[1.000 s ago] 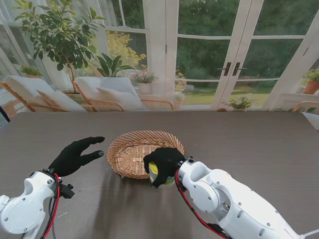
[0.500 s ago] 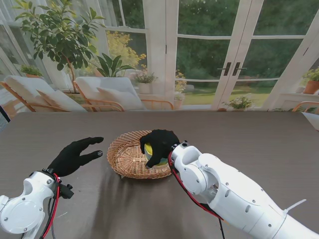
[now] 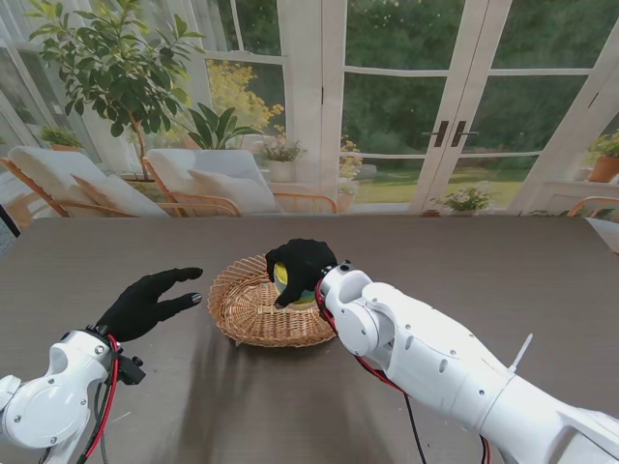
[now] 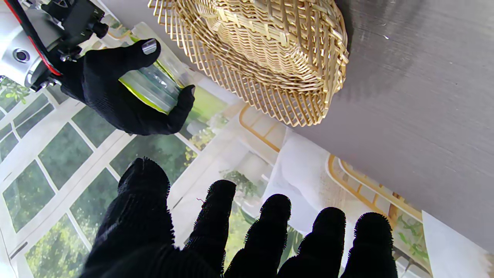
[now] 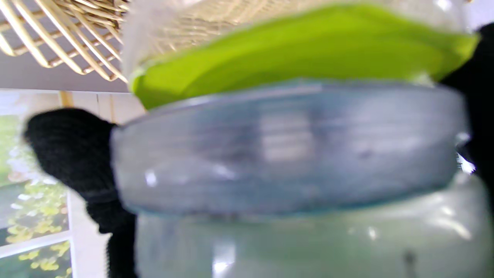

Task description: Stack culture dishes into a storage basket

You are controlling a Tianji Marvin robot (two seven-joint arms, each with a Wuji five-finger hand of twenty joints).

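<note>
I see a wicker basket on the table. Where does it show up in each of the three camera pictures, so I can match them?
Stand view: the wicker basket sits mid-table, between the two arms.
Left wrist view: it fills the upper middle, seen upside down against the dark table.
Right wrist view: only some rim weave shows in a corner, behind the dishes.
Shared landmark: the right hand holding the stack of culture dishes above the basket.

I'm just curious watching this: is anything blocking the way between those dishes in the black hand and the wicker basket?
Nothing visible is. The right hand holds the stacked culture dishes above the basket, already past its rim. The basket's inside looks bare, and the left hand waits open off to the left, apart from it.
</note>
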